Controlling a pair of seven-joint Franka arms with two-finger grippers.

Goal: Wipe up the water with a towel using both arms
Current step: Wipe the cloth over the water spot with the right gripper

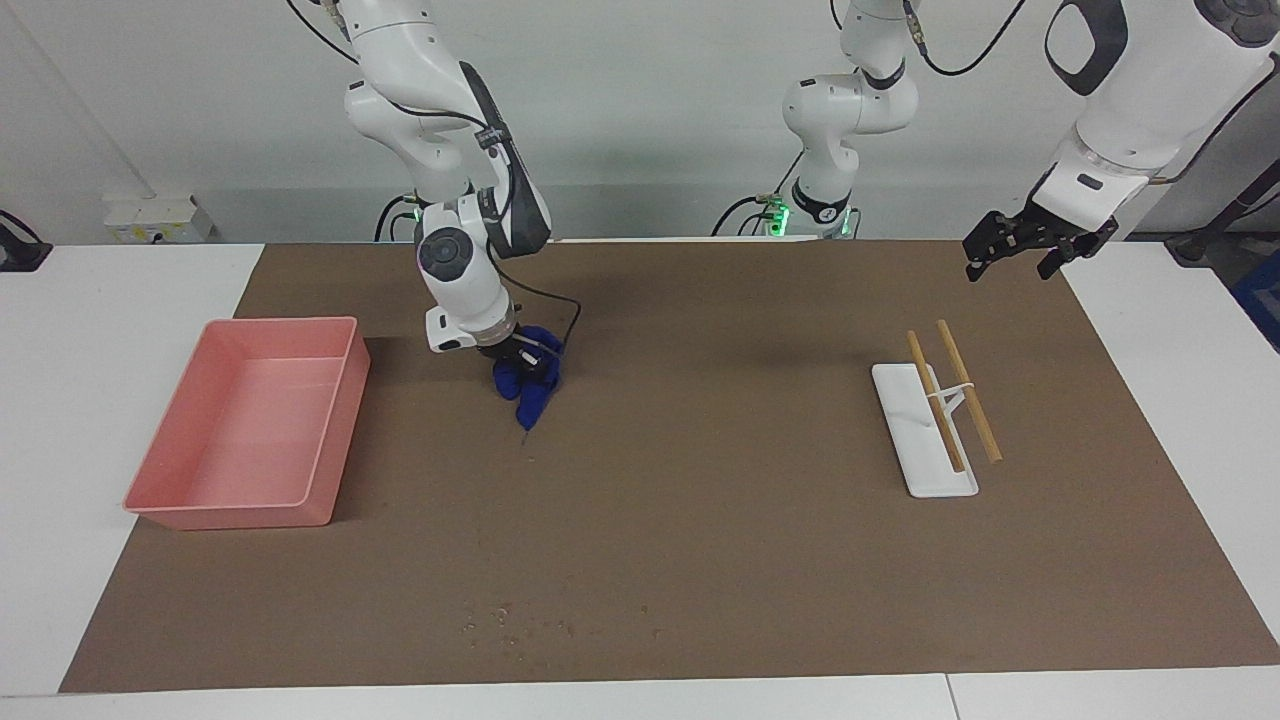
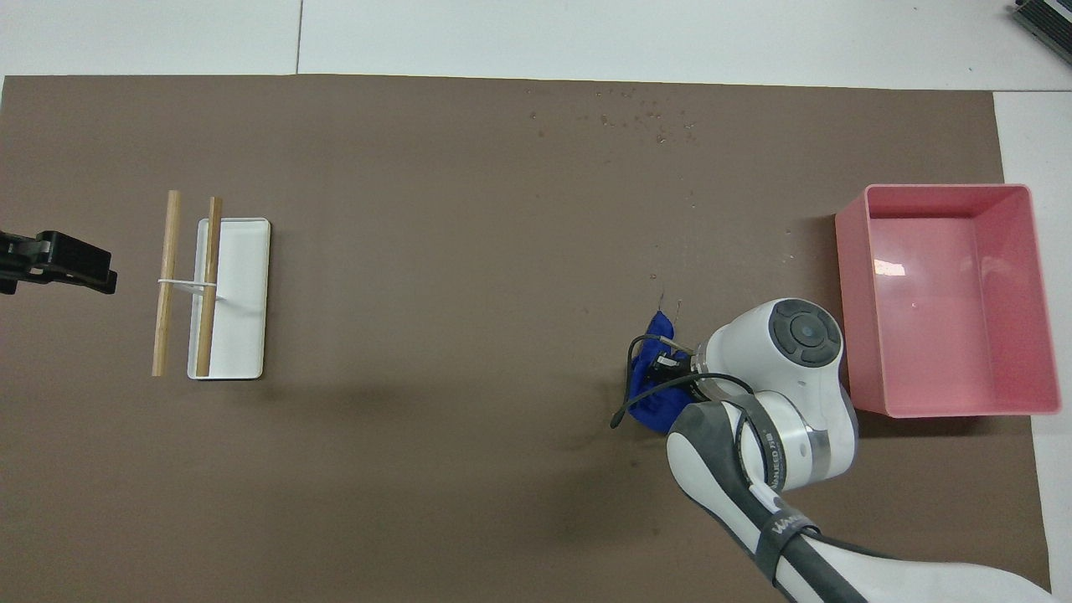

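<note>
The water (image 1: 520,620) is a loose scatter of tiny pale droplets on the brown mat near the table edge farthest from the robots; it also shows in the overhead view (image 2: 636,117). My right gripper (image 1: 520,365) is shut on a bunched blue towel (image 1: 530,385) and holds it on the mat, beside the pink bin. In the overhead view the towel (image 2: 649,381) peeks out from under the right wrist. My left gripper (image 1: 1020,245) waits raised at the left arm's end of the table, and shows at the edge of the overhead view (image 2: 50,260).
A pink bin (image 1: 330,420) (image 2: 854,251) stands at the right arm's end. A white tray (image 1: 915,450) (image 2: 247,301) with two wooden sticks (image 1: 965,390) (image 2: 167,276) joined by a white band lies toward the left arm's end.
</note>
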